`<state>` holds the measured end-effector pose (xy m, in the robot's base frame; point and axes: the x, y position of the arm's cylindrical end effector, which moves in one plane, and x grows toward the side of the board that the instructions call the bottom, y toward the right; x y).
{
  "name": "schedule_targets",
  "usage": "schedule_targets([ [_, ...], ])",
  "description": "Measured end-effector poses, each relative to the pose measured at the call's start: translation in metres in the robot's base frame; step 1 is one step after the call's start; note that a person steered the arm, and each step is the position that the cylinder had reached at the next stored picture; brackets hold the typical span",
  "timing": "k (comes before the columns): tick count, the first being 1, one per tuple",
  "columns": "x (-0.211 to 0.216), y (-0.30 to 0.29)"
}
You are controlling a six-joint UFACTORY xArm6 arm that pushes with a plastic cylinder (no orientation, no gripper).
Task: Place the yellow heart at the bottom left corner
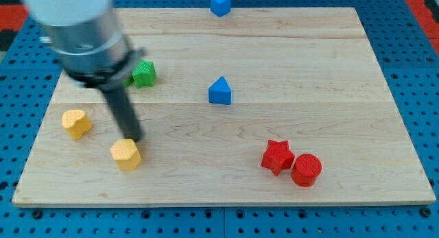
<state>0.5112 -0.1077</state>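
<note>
The yellow heart [76, 123] lies on the wooden board [329, 73] near its left edge, a little above the bottom left corner. My tip [136, 139] is to the right of the heart and clearly apart from it. The tip sits just above a yellow hexagon [126, 154], at or very close to that block's upper edge. The rod slants up to the left into the blurred grey arm body [82, 32], which hides the board's top left part.
A green block [145, 73] sits next to the arm, partly hidden by it. A blue triangle [220, 91] lies near the middle. A blue cube [219, 3] is at the top edge. A red star [277, 156] and a red cylinder [306, 170] touch at the lower right.
</note>
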Motion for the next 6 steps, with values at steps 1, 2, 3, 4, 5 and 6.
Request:
schedule_targets([
  [1, 0.031, -0.027],
  [2, -0.019, -0.059],
  [3, -0.039, -0.102],
  [4, -0.054, -0.154],
  [5, -0.026, -0.182],
  [6, 0.010, -0.176],
])
